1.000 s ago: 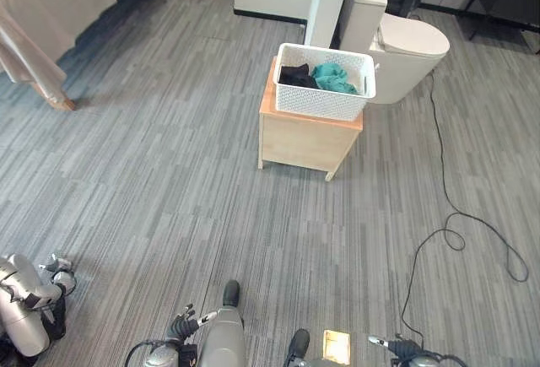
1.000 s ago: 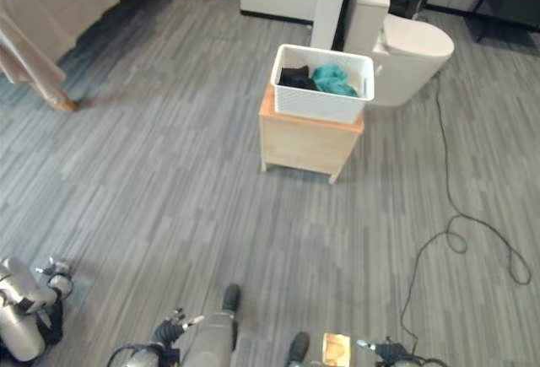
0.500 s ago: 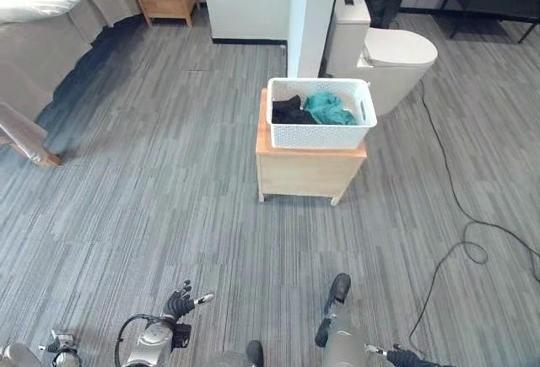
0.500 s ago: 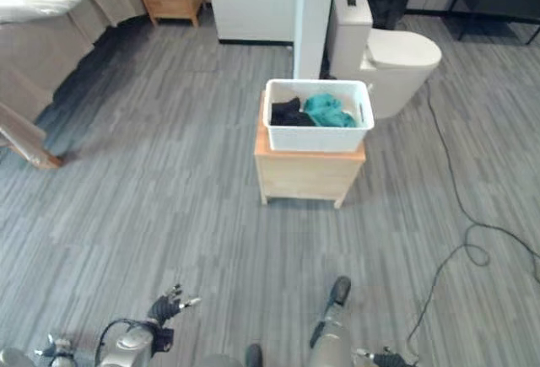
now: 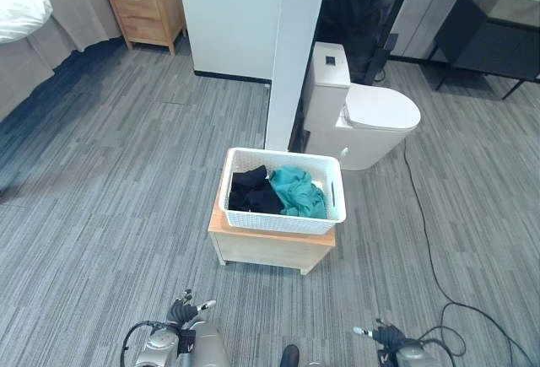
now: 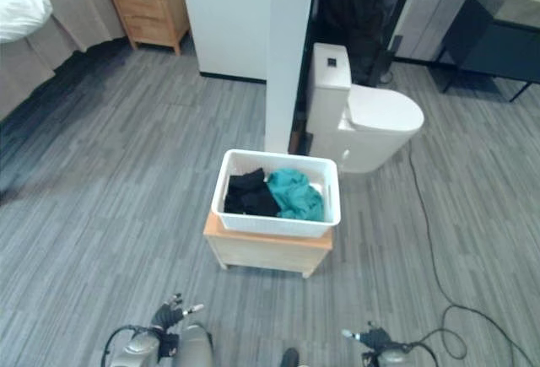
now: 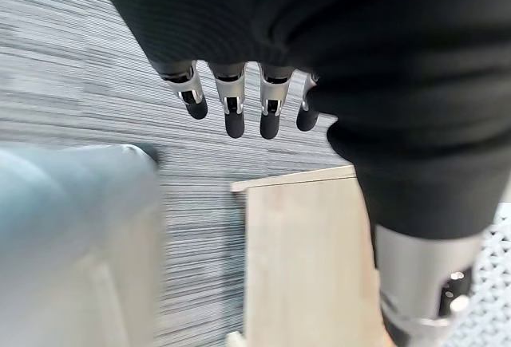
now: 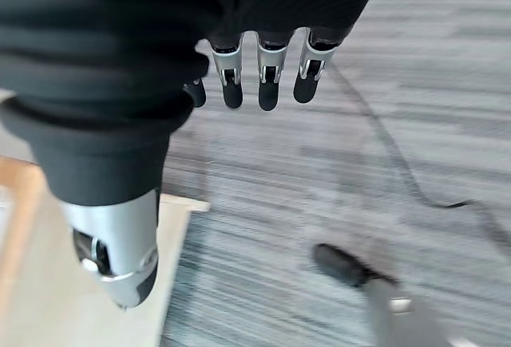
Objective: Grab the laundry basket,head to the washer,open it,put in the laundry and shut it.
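1. Left side of the scene: a bed (image 5: 21,8) and a wooden nightstand (image 5: 145,11) stand at the far left, well apart from the work.
2. Left hand (image 7: 231,92): it hangs low beside the wooden stand (image 5: 272,247), fingers straight and relaxed, holding nothing.
3. Centre: the white laundry basket (image 5: 283,191) sits on top of the wooden stand, just in front of a white pillar (image 5: 294,46). Inside it, black clothes (image 5: 250,192) lie on the left half and teal clothes (image 5: 297,191) on the right half.
4. Basket orientation: its long axis runs left to right across the head views. The opening faces up. A slot handle (image 5: 332,193) shows in the right end wall; the handle at the left end cannot be made out.
5. Right of centre: a white toilet (image 5: 361,114) stands behind and to the right of the basket.
6. Right hand (image 8: 263,72): it hangs low on the other side of the stand, fingers straight and relaxed, holding nothing.
7. Step in hand, as a judgement: the first step, approaching and grabbing the basket. Neither hand touches it yet.
8. Next move, as a judgement: raise both hands to the short end walls, one per end, and close the fingers on the handles before lifting level, so the clothes do not spill.
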You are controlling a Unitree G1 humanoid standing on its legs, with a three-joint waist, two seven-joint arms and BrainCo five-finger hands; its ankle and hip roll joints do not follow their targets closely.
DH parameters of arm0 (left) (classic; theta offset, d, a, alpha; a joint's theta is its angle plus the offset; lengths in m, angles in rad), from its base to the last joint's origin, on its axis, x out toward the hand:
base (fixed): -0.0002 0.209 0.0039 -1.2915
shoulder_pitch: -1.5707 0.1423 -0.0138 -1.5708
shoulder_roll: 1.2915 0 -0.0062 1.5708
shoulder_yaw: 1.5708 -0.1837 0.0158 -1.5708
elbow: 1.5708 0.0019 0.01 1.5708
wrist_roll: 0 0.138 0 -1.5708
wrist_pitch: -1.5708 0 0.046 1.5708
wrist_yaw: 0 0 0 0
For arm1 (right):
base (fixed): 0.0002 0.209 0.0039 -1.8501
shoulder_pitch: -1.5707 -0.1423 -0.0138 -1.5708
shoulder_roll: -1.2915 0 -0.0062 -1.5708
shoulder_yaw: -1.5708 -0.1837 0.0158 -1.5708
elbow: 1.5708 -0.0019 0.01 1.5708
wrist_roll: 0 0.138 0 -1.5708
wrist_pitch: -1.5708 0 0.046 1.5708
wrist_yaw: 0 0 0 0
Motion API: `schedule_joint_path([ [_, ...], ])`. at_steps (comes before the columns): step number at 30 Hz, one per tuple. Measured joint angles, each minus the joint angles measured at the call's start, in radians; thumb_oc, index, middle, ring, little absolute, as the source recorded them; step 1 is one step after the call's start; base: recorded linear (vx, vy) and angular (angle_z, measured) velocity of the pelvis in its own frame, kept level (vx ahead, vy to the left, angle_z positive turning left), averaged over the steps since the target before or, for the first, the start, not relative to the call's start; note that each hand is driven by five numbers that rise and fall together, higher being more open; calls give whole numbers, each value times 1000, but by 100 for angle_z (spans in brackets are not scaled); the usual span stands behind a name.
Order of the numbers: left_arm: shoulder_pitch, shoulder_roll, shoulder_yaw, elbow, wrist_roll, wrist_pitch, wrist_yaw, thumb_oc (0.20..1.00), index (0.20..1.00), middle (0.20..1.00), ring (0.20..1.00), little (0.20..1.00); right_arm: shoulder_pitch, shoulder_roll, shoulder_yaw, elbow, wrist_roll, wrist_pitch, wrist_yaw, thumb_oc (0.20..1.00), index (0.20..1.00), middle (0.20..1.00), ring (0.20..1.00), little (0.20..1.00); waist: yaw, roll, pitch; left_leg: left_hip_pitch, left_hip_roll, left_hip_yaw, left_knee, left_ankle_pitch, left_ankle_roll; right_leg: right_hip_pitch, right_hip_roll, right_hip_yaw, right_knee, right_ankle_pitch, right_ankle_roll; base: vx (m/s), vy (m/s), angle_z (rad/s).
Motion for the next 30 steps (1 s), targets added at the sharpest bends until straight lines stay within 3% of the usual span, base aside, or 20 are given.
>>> schedule_joint_path([
  [1,-4,-2,-1,-8,0,1,2,1000,1000,1000,1000,1000,3,-2,-1,2,-3,0,-5,1000,1000,1000,1000,1000,12,7,1,11,-7,-27,-75,9,-13,16,1,8,0,-10,13,214,147,-37],
  [3,30,-8,-2,-38,0,0,8,1000,1000,1000,1000,1000,14,-20,-1,3,-33,-1,-7,1000,1000,1000,1000,1000,27,45,-5,51,-29,-26,-50,-15,32,72,8,27,0,-50,72,208,184,-54],
  [4,45,5,1,-37,0,4,9,1000,1000,1000,1000,1000,12,-9,-3,5,-39,-5,-10,1000,1000,1000,1000,1000,35,34,-10,63,-50,-34,-36,91,38,91,-18,41,5,-71,100,120,145,-46],
  [6,51,38,1,-39,-2,14,10,1000,1000,1000,1000,1000,24,17,-4,14,-48,-9,-8,1000,1000,1000,1000,1000,35,-25,-26,93,-108,-10,-47,86,58,86,-90,44,32,-77,108,131,189,-28],
  [7,39,54,0,-57,-22,17,11,1000,1000,1000,1000,1000,23,17,-18,15,-61,-11,-10,1000,1000,1000,1000,1000,36,-32,-22,134,-137,10,-87,85,89,60,-125,35,91,-70,106,147,237,-11],
  [8,42,65,-1,-90,-27,23,10,1000,1000,1000,1000,1000,23,17,-19,16,-64,-11,-9,1000,1000,1000,1000,1000,35,-30,-21,149,-146,20,-96,82,99,56,-134,33,114,-50,96,131,243,-34],
  [9,79,95,-22,-184,-27,33,3,1000,1000,1000,1000,1000,18,14,-25,16,-68,-7,-8,1000,1000,1000,1000,1000,41,-19,-15,186,-152,46,-109,70,121,27,-161,50,199,-47,120,56,95,-33],
  [10,76,91,-24,-192,-27,27,3,1000,1000,1000,1000,1000,21,8,-24,5,-67,-10,-9,1000,1000,1000,1000,1000,44,-2,-10,206,-152,52,-119,64,129,8,-167,47,239,-83,142,49,87,-35],
  [12,84,108,-20,-213,-28,30,4,1000,1000,1000,1000,1000,14,9,-65,5,-66,-5,-9,1000,1000,1000,1000,1000,42,29,-4,245,-169,82,-143,49,142,-32,-185,59,214,-87,153,11,-15,-31],
  [13,106,107,-15,-232,-28,34,7,1000,1000,1000,1000,1000,3,-3,-99,-8,-59,-2,-16,1000,1000,1000,1000,1000,45,47,-10,255,-182,115,-162,43,144,-81,-216,48,186,-57,153,50,-39,-46],
  [15,132,104,3,-280,-28,36,8,1000,1000,1000,1000,1000,-2,-13,-142,-10,-40,7,-45,1000,1000,1000,1000,1000,45,69,-15,242,-188,116,-152,32,139,-134,-232,19,124,-17,124,123,-27,-10],
  [17,153,114,13,-320,-30,42,8,1000,1000,1000,1000,1000,9,-15,-179,-8,-27,17,-56,1000,1000,1000,1000,1000,47,65,-22,247,-194,110,-149,28,131,-139,-229,23,98,7,127,128,-62,23],
  [18,198,114,21,-369,-48,49,7,1000,1000,1000,1000,1000,27,-32,-216,5,-25,22,-68,1000,1000,1000,1000,1000,48,74,-44,252,-183,101,-150,24,112,-114,-212,16,64,44,155,96,-77,18],
  [19,222,114,24,-398,-64,52,6,1000,1000,1000,1000,1000,30,-43,-230,16,-18,23,-76,1000,1000,1000,1000,1000,51,79,-48,261,-174,96,-151,23,103,-95,-204,14,41,56,157,64,-59,10],
  [21,278,109,27,-468,-85,70,3,1000,1000,1000,1000,1000,37,-97,-259,43,-6,26,-99,1000,1000,1000,1000,1000,64,95,-68,271,-139,85,-148,26,86,-52,-157,-8,-1,77,155,66,-70,2],
  [25,329,111,65,-588,-115,82,-10,1000,1000,1000,1000,1000,59,-160,-325,9,34,27,-131,1000,1000,1000,1000,1000,62,106,-75,298,-102,84,-154,26,84,-32,-115,-8,-2,62,136,65,-41,-8],
  [26,339,110,87,-617,-114,87,-13,1000,1000,1000,1000,1000,71,-166,-331,-43,33,35,-139,1000,1000,1000,1000,1000,56,105,-77,303,-94,84,-156,21,76,-30,-108,-7,-2,56,133,38,-16,-10],
  [28,375,117,185,-695,-103,103,-15,1000,1000,1000,1000,1000,163,-180,-340,-374,5,41,-141,1000,1000,1000,1000,1000,22,103,-79,320,-80,87,-169,22,53,-22,-96,-3,-10,50,129,49,5,-8],
  [29,360,118,209,-696,-90,110,-15,1000,1000,1000,1000,1000,170,-190,-347,-441,-17,63,-141,1000,1000,1000,1000,1000,7,102,-85,326,-76,88,-169,18,48,-20,-96,-1,-10,46,128,62,17,-9],
  [30,359,130,236,-697,-45,122,-21,1000,1000,1000,1000,1000,209,-204,-367,-636,-58,99,-139,1000,1000,1000,1000,1000,7,111,-89,330,-76,94,-169,12,42,-20,-97,6,-10,44,127,30,19,-18],
])
